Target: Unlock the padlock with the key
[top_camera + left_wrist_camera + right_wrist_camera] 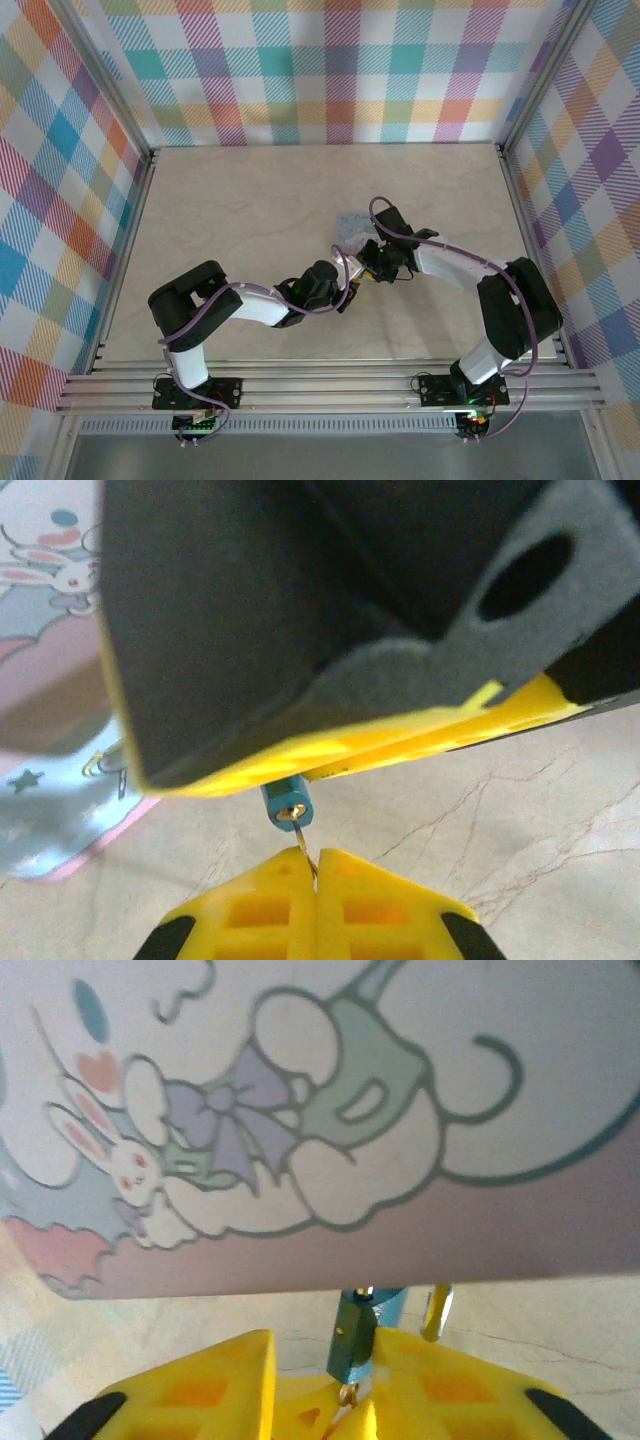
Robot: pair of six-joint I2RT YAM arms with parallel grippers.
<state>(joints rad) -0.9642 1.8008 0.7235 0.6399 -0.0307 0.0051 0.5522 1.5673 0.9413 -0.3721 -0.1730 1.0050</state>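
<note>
Nearest us, on the near side of the tin (300, 1110), the left gripper (315, 858) has its yellow fingers pressed together on the thin key (305, 848). The key's tip sits in the brass keyway of the padlock (287, 802).

Just beyond, closer to the tin, the right gripper (330, 1338) has its fingers open around the small teal padlock body, above the table (520, 820).

The padlock's long axis runs from the tin's edge back towards the left gripper. Its keyway end faces away from the tin and its yellowish shackle end lies towards it.

As we judge it, the step is letting go of the opened padlock with the right gripper. We should keep the key in line with that axis while the right gripper lets go. Any sideways load could bend the key or roll the lock.
</note>
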